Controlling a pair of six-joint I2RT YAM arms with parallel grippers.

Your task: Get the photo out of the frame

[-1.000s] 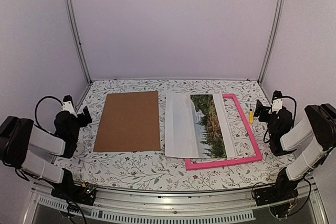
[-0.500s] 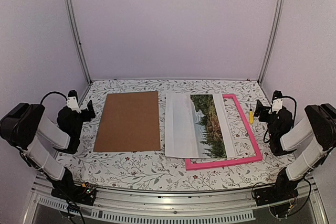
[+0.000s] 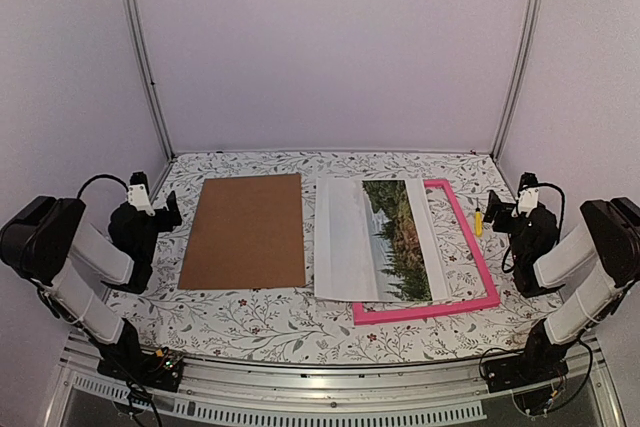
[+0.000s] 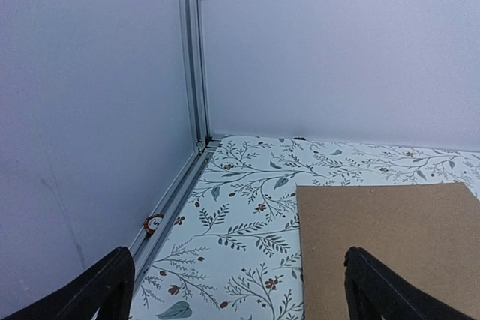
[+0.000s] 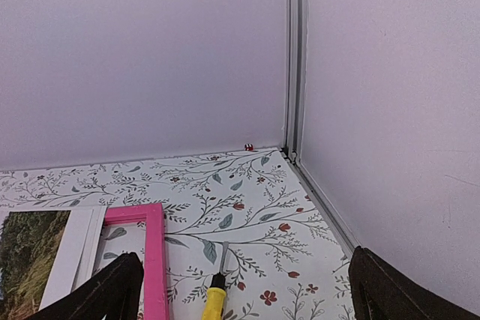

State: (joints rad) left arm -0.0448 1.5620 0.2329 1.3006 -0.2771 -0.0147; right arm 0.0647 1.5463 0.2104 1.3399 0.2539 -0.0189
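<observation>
Photo (image 3: 380,239) lies flat over the left side of the frame (image 3: 470,239). Right gripper (image 3: 497,215) sits near the frame's right edge. Left gripper (image 3: 168,210) is well apart, past the board (image 3: 245,232); both have fingers spread wide.

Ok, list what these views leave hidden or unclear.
Left side of the frame: top view, covered by the photo.
Yellow-handled tool: right wrist view, handle cut by the bottom edge; tiny in the top view.
Brown board: left wrist view, cut by right and bottom edges.
</observation>
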